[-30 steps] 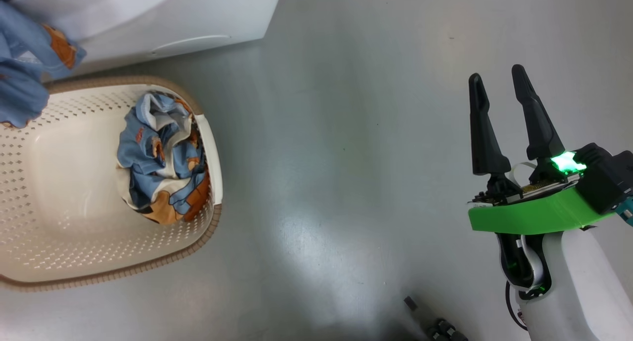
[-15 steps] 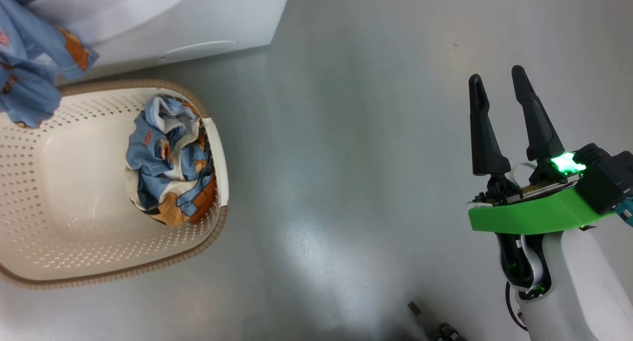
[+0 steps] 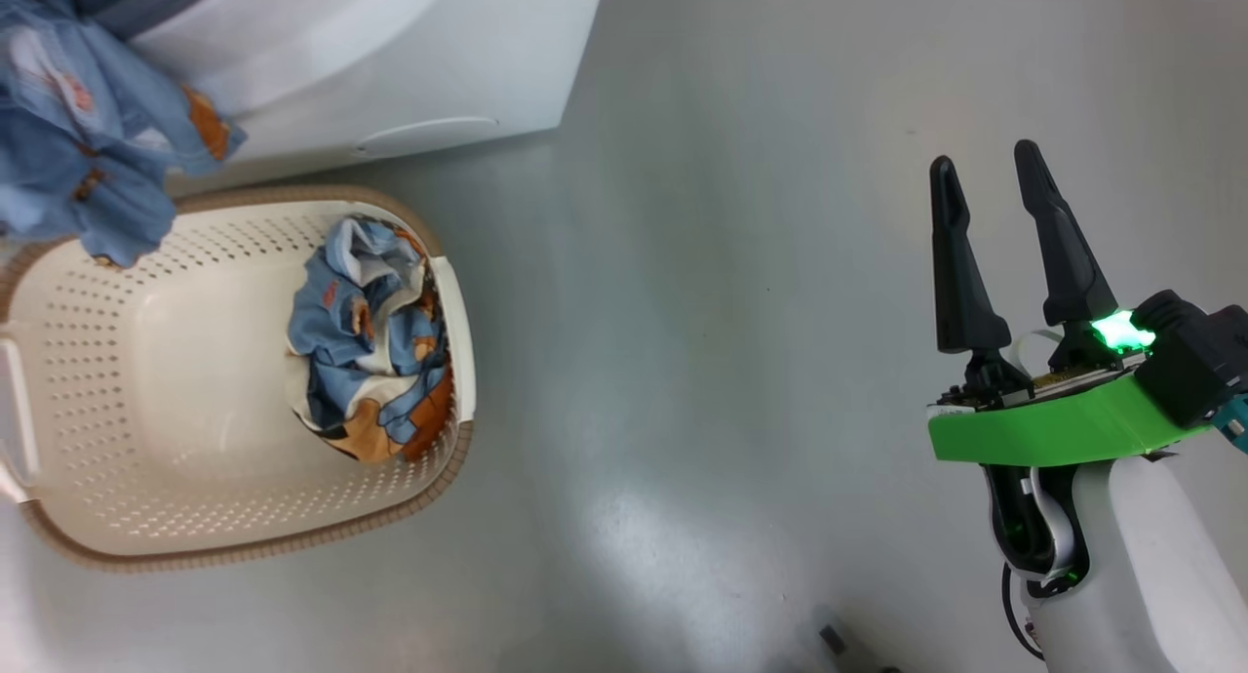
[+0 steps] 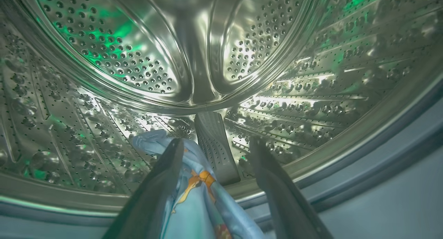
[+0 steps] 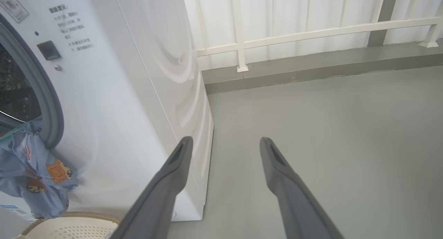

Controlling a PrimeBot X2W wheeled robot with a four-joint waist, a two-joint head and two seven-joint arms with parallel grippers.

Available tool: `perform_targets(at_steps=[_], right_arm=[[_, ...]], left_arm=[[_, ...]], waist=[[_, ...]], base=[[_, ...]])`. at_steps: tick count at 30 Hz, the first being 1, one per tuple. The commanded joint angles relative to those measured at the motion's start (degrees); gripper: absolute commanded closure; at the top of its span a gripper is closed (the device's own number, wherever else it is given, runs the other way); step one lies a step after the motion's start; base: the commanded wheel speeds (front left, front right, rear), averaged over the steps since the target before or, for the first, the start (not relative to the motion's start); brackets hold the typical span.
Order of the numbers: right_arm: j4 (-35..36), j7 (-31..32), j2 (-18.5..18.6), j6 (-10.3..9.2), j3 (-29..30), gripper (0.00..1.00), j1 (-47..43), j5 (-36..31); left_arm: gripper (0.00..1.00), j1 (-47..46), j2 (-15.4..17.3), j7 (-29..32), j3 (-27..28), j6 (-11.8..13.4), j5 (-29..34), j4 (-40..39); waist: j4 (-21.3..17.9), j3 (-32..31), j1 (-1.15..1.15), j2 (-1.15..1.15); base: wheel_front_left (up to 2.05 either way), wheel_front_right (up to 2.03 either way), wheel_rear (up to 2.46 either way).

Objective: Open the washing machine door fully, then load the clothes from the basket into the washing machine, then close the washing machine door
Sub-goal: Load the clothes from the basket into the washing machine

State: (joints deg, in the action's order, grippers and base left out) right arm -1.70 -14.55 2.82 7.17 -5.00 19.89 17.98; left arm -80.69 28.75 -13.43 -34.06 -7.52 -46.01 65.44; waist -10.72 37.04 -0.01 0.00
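The white washing machine [image 3: 439, 59] stands at the top left, its side wall [image 5: 138, 76] close by in the right wrist view. My left gripper [image 4: 216, 143] reaches into the steel drum [image 4: 138, 59], open, with a light-blue garment [image 4: 193, 204] draped against its left finger. That garment hangs out of the machine's opening [image 3: 78, 156] and over the grey seal [image 5: 31, 176]. The cream basket [image 3: 244, 554] sits below it and holds the second garment [image 3: 370, 351] at its right end. My right gripper [image 3: 985, 156] hovers open over bare floor, empty [image 5: 225, 139]. The door is out of view.
Grey floor spreads between the basket and my right arm. A white railing [image 5: 311, 33] and a low grey kerb [image 5: 311, 65] run behind the machine. A small dark object [image 3: 834, 639] lies on the floor at the bottom edge.
The whole head picture has shifted right and down, so the camera moved. The hanging garment shows further into view beside the machine. My right gripper holds the same open pose.
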Motion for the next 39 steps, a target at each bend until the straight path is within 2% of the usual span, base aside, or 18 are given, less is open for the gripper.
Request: perform_targets(at_steps=[1,5,8,9,14,25,32,39], right_arm=[[1.06,-0.45,0.06,0.32,-0.64,0.00,-1.81,-0.34],[0.84,-0.45,0.06,0.32,-0.39,0.00,-2.02,-0.50],[0.69,-0.45,0.06,0.32,-0.14,0.00,-2.16,-0.63],[0.55,-0.45,0.06,0.32,0.06,0.00,-2.39,-0.73],[-0.01,-0.45,0.06,0.32,0.48,0.00,-3.17,-1.03],[-1.49,-0.45,0.06,0.32,1.88,0.00,-5.20,-2.16],[-2.51,-0.45,0.38,0.32,2.47,0.00,-6.58,-3.52],[-3.10,-0.45,2.41,0.32,3.17,0.00,-7.92,-3.18]], left_arm=[[0.00,0.88,2.28,-0.89,1.23,0.04,-0.73,-1.18],[0.00,3.05,1.72,-1.48,2.62,0.04,-1.22,-2.37],[0.00,5.74,2.02,-1.53,7.14,0.42,0.30,-6.64],[0.00,8.64,1.61,-1.54,10.97,1.18,2.24,-10.22],[0.00,16.76,-0.94,-1.55,19.66,1.69,8.52,-17.43],[0.00,30.98,-7.35,-1.56,33.49,0.49,20.08,-26.16],[0.00,40.01,-11.23,-1.56,38.53,0.09,24.51,-30.75],[0.00,47.52,-14.15,-1.56,39.19,0.05,25.98,-35.28]], waist=[[0.86,-1.19,0.01,0.00],[1.35,-2.41,0.01,0.00],[1.75,-3.47,0.01,0.00],[2.04,-4.31,0.01,0.00],[2.66,-6.78,0.01,0.00],[4.17,-12.99,0.01,0.00],[5.39,-17.21,0.01,0.00],[7.42,-20.61,0.01,0.00]], base=[[0.00,0.00,0.00],[0.00,0.00,0.00],[0.00,0.00,0.00],[0.00,0.00,0.00],[0.00,0.00,0.00],[0.00,0.00,0.00],[0.00,0.00,0.00],[0.00,0.00,0.00]])
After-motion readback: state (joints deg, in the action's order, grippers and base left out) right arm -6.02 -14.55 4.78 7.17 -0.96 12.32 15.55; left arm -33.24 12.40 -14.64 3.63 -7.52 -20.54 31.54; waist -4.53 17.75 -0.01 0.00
